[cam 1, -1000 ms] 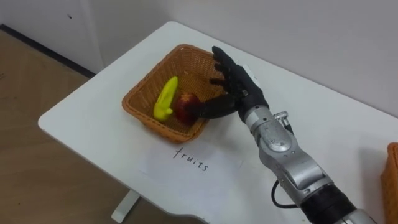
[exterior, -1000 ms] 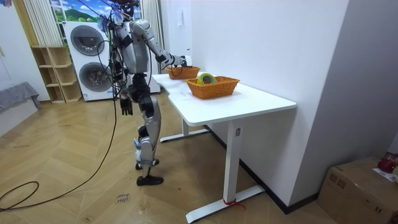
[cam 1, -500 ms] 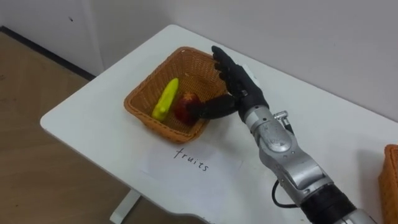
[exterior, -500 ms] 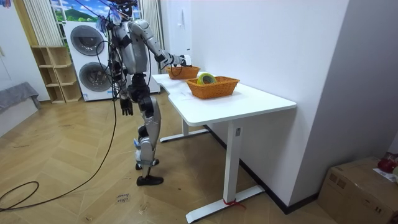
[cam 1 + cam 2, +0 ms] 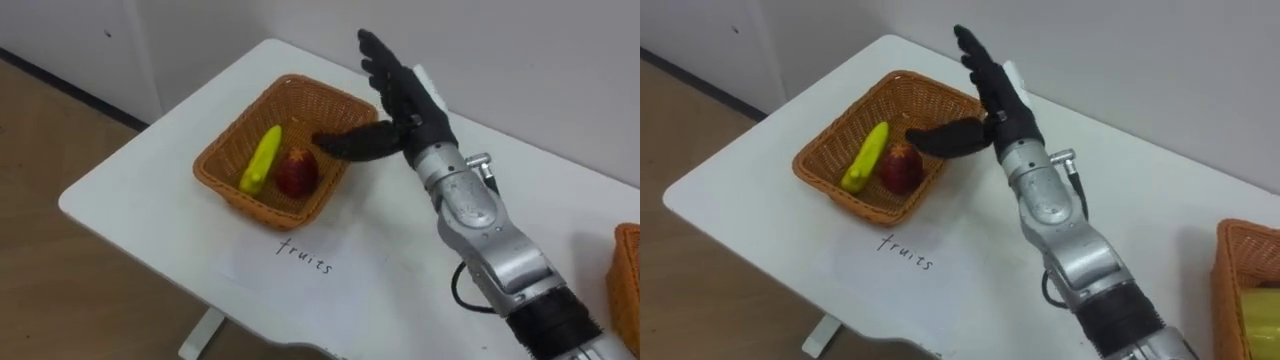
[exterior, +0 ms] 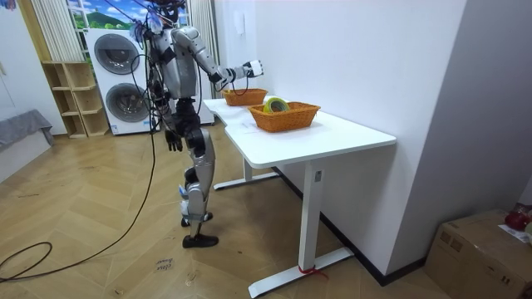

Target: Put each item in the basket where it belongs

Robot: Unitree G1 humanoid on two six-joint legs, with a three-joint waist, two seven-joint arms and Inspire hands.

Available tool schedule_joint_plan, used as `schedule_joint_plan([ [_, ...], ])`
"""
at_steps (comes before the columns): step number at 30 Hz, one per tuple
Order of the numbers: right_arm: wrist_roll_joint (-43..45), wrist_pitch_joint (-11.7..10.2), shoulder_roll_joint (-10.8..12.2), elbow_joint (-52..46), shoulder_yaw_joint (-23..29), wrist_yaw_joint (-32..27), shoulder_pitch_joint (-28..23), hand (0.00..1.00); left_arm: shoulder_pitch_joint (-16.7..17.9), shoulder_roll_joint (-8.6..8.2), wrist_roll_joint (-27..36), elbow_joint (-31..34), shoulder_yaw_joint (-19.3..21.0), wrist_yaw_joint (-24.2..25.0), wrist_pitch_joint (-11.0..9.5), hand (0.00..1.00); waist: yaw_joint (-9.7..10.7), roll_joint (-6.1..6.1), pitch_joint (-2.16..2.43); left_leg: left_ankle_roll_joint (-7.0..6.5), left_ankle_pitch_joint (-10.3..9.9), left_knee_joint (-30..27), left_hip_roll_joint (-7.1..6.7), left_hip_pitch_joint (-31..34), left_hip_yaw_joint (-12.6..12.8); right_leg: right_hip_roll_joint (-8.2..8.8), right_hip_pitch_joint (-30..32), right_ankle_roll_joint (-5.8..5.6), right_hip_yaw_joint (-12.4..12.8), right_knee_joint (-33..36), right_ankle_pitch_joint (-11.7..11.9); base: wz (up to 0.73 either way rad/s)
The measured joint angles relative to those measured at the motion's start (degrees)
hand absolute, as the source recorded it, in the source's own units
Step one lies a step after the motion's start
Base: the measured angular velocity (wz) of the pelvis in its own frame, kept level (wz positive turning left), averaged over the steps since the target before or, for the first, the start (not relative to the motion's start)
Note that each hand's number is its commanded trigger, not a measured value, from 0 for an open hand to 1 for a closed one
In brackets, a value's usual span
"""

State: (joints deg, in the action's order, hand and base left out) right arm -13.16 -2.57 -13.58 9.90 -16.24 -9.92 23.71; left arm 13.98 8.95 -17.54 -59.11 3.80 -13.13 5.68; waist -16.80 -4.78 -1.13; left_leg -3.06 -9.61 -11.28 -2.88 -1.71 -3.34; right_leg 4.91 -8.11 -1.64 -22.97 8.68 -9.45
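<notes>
A woven fruit basket [image 5: 300, 103] stands near the white table's left corner. Inside it a yellow banana [image 5: 260, 158] and a red apple [image 5: 296, 173] lie side by side. My right hand [image 5: 400, 100] hovers open above the basket's right rim, fingers straight and thumb pointing over the apple without touching it. A paper label [image 5: 305, 258] lies in front of the basket. A second woven basket [image 5: 1240, 270] at the right edge holds a yellow-green item [image 5: 1262, 308]. In the room view my left hand [image 6: 173, 141] hangs by my side.
I stand at the long front side of the white table [image 5: 150, 170], whose front and left edges are close to the fruit basket. A wall runs behind the table. In the room view, washing machines [image 6: 116, 83] and a shelf [image 6: 71, 100] stand behind me.
My right hand has lifted up and back from the apple, which stays in the basket beside the banana. The camera has shifted slightly.
</notes>
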Motion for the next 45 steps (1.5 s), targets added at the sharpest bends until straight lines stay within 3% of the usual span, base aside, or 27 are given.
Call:
schedule_joint_plan([
  [3,0.25,-0.73,-0.37,-2.26,2.94,-1.16,0.00,0.00,0.74,0.10,-0.70,-0.08,0.58,0.02,-0.29,0.00,1.97,0.86,0.56,0.01,0.01,0.38,0.14,-0.49,0.49,-0.08,-0.01,0.00,0.88,0.06,0.00,-0.10],
  [6,0.29,-1.09,-0.63,-2.50,4.37,-1.56,0.00,0.00,1.05,-0.07,-1.14,-0.25,0.59,0.03,-0.65,0.00,2.69,1.79,1.13,0.01,0.01,0.91,0.33,-1.34,1.80,-0.21,-0.01,0.00,2.41,0.09,0.00,-0.23],
  [12,-0.10,-1.11,-2.44,-4.43,4.55,-1.43,0.00,0.00,0.76,-0.25,-1.15,-0.36,0.63,-0.01,-0.98,0.00,4.10,1.44,1.07,0.03,-0.03,1.83,0.82,-2.80,4.19,-0.66,0.04,0.10,5.79,0.15,0.06,-0.22],
  [17,0.03,-1.11,-4.13,-6.12,5.26,-2.00,0.00,0.00,0.59,-0.37,-1.18,-0.39,0.57,-0.13,-1.34,0.00,5.86,0.61,1.31,0.15,-0.20,1.84,1.16,-3.05,4.94,-0.97,0.23,0.27,6.66,0.16,0.18,-0.09],
  [23,-0.90,-1.18,-6.62,-11.75,10.61,-4.15,-0.01,0.00,0.90,-0.14,-1.13,-0.49,0.74,-0.22,-1.38,0.00,8.36,0.64,1.11,0.14,-0.21,1.84,1.18,-3.06,5.10,-1.02,0.45,0.30,7.14,0.20,0.21,-0.02],
  [32,4.00,-1.43,-6.93,-14.47,17.74,-8.49,-0.54,0.00,1.49,-0.14,-0.80,-1.49,0.62,-0.01,-2.42,0.00,12.24,1.29,0.73,0.13,-0.29,2.23,1.53,-3.99,7.10,-1.32,1.01,0.38,9.84,1.06,0.27,-0.12],
  [37,9.01,-1.89,-7.87,-17.86,22.12,-11.26,-1.97,0.00,1.54,0.07,-0.63,-2.98,3.12,0.19,-3.32,0.00,14.22,0.89,1.20,0.43,-0.62,2.30,2.11,-3.94,7.99,-1.83,1.57,0.63,10.36,1.05,0.42,-0.10],
  [41,9.35,-3.12,-11.30,-19.93,26.89,-12.73,-5.41,0.00,1.81,0.06,-0.59,-2.97,4.32,0.08,-3.87,0.00,15.90,0.34,1.59,0.65,-0.86,2.02,2.32,-3.97,8.21,-2.06,1.42,0.63,10.50,1.02,0.43,0.00],
  [45,8.69,-3.73,-11.44,-21.58,31.78,-13.66,-10.08,0.00,1.88,0.02,-0.75,-2.77,5.50,-0.66,-4.88,0.00,16.45,0.36,1.57,0.71,-1.47,2.00,2.87,-4.57,10.75,-2.49,1.40,0.72,12.37,1.13,0.48,-0.25],
])
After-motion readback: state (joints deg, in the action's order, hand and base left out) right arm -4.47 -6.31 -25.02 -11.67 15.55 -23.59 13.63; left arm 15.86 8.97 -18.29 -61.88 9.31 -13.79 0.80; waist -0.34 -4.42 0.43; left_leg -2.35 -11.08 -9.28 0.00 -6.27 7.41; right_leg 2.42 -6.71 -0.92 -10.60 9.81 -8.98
